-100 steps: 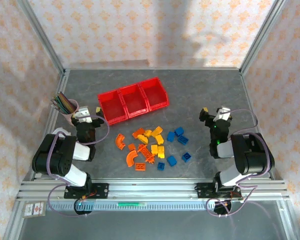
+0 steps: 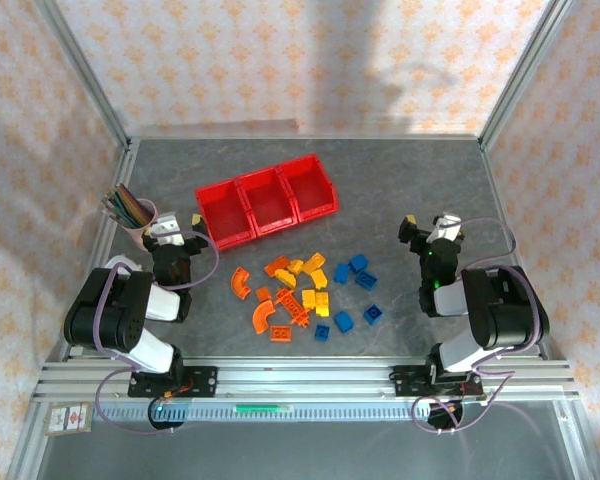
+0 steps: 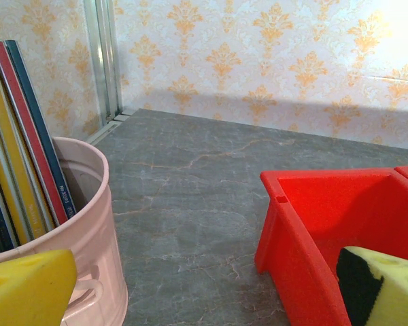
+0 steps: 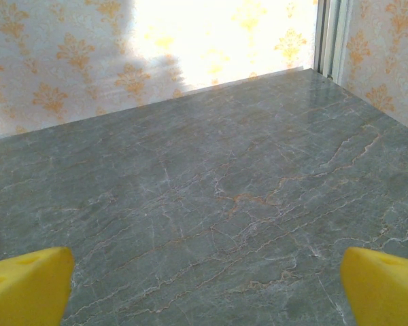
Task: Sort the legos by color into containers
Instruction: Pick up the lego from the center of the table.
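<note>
Our left arm point(image 2: 115, 318) and right arm point(image 2: 495, 312) are black with white links, looped greyish cables and yellow claw fingertips point(image 4: 27, 282).

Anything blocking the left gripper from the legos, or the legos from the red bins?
Nothing visible. Bare table lies between the left gripper and the legos, and between them and the red bins. The pink cup stands left of that gripper, off both paths.
</note>
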